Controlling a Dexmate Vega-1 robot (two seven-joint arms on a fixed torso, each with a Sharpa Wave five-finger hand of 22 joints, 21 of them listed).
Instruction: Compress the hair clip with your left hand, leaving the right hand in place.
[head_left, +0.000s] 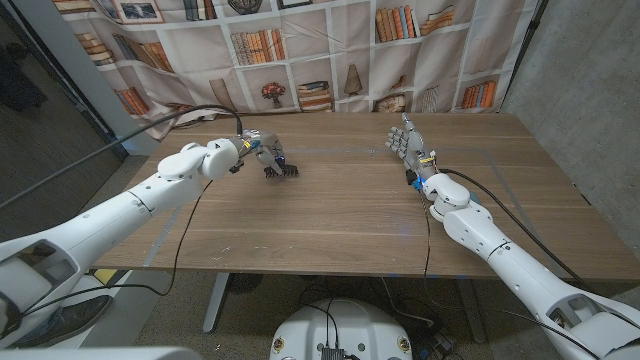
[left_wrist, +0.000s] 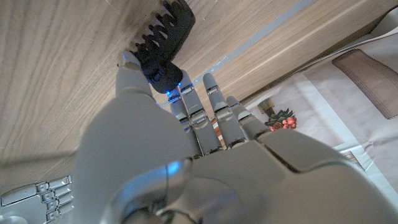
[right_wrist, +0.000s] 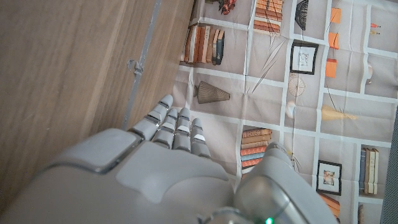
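Head view: we locate the hair clip (head_left: 281, 171) on the wooden table (head_left: 330, 215), on the robot's left side of the far half, directly at the fingertips of the left hand (head_left: 262, 153). The clip is black and toothed. We judge that its long axis runs roughly across the table, with the toothed end pointing toward the table's middle and the handle end under the left hand.

In the left wrist view, the clip (left_wrist: 160, 42) sits just beyond the fingers (left_wrist: 186, 102), with its teeth pointing away from the palm. The thumb side and fingers of the left hand (left_wrist: 186, 124) bracket the hinge end and touch it. We read this as a pinch on the clip's handle end. We cannot tell how far the jaws have parted.

The right hand (head_left: 408, 143) stands well apart from the clip, on the far right side of the table, fingers extended and close together, holding nothing. In the right wrist view, the right hand (right_wrist: 174, 134) shows the same straight, empty posture.

The left hand is therefore the nearer one by a wide margin, and the squeeze, in our judgement, requires only closure across the clip's handles, with no reach.

We find no brand, label or legible writing on the clip, the hands or the table.
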